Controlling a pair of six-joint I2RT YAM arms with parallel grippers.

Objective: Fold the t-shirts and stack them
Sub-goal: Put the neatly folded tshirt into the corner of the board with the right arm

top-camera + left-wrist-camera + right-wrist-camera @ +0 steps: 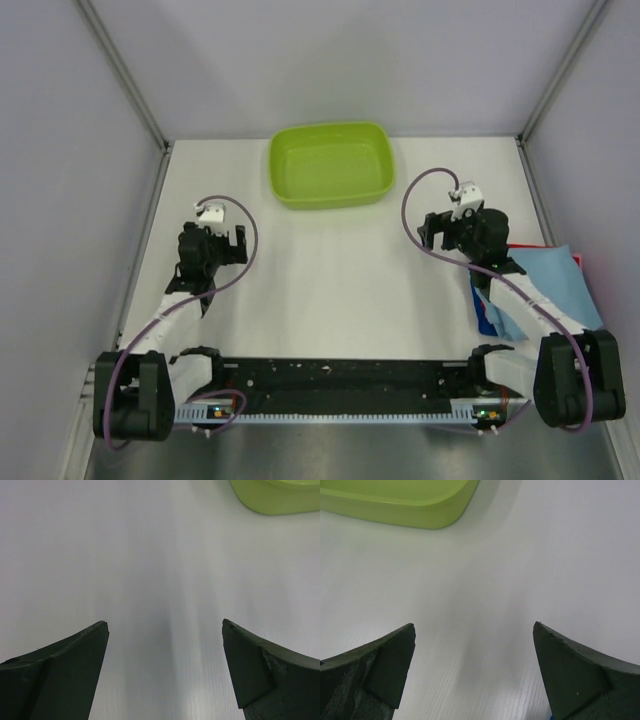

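Left arm (185,300) and right arm (520,300) are built of black joint housings and white links. Each carries a looping mauve cable (250,255) and a small white wrist block (465,193). Left gripper (164,621) and right gripper (474,624) have dark, matte, wedge-shaped fingers (60,675).

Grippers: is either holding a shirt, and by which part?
Nothing is held: left gripper and right gripper are open over the table; the t-shirts lie at its right edge.

Half hidden under the right arm (530,300), behind the right end effector (474,625): the t-shirts (552,282), count and folds unreadable. Cropped by both wrist views' upper edges: the lime-green basin (280,497).
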